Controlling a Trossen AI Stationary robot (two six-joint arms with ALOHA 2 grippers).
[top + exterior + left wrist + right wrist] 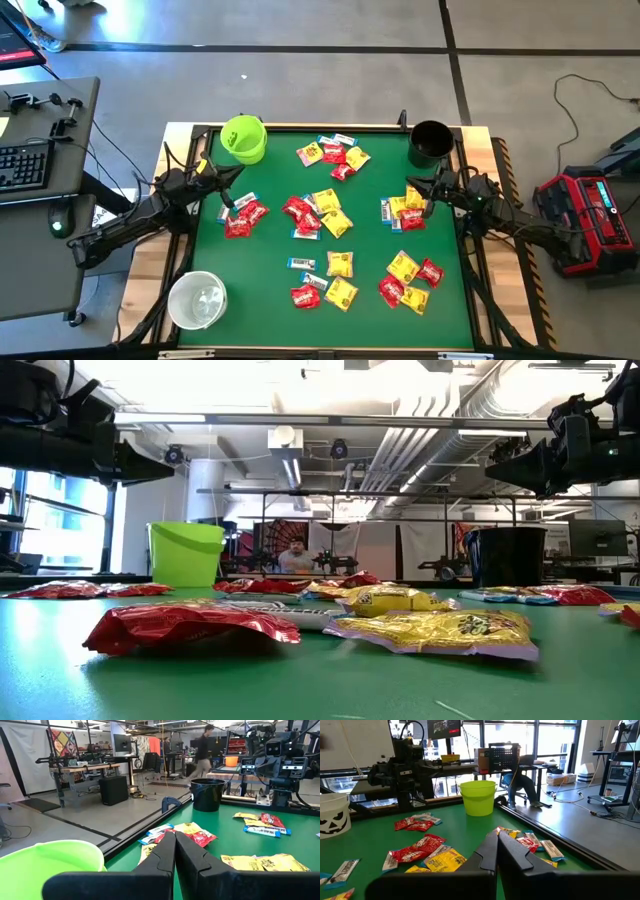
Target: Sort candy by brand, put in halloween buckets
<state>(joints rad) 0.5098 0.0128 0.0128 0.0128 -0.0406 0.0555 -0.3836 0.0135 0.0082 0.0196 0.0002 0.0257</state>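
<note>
Candy lies in loose clusters on the green table: red packets (243, 218) by my left gripper, a mixed pile in the middle (315, 213), one at the far side (333, 153), one by my right gripper (405, 212), and two near the front (325, 285) (410, 283). The lime green bucket (243, 138) stands at the far left, the black bucket (430, 143) at the far right, and the white bucket (197, 300) at the near left. My left gripper (175, 835) and right gripper (497, 834) are both shut, empty and raised above the table.
The table has a raised black rim (330, 127) and wooden side strips. A desk with a keyboard (25, 165) stands to the left, and a red device (590, 210) lies on the floor to the right. People show in the room beyond.
</note>
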